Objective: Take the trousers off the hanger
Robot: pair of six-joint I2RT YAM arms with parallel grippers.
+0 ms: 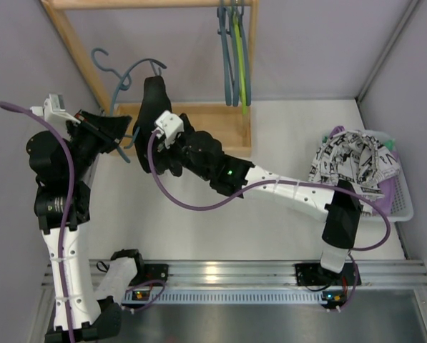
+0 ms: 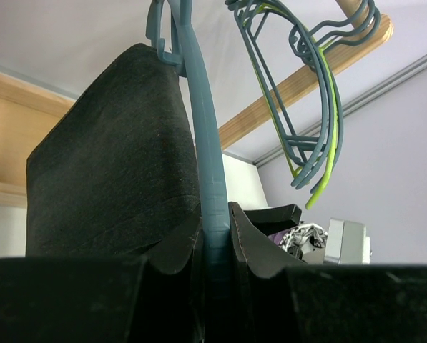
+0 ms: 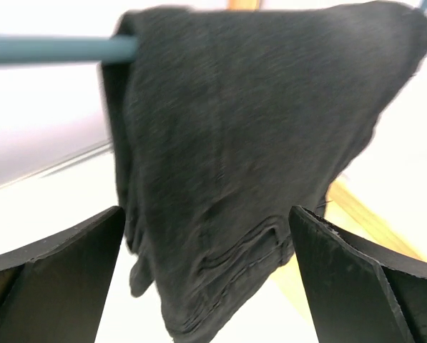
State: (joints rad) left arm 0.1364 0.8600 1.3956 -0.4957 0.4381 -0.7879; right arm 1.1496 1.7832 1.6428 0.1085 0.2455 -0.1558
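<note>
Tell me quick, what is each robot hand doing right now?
Left gripper: shut on the blue hanger.
Right gripper: open on either side of the black trousers, not gripping them.

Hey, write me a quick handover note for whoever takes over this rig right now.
Grippers: left gripper shut on the hanger; right gripper open, a finger each side of the black trousers.
Where: black trousers draped over the hanger's bar; printed trousers and purple trousers in the basket at the right.
Done: two pairs off.
Left: close on the black pair and pull it off the hanger.
</note>
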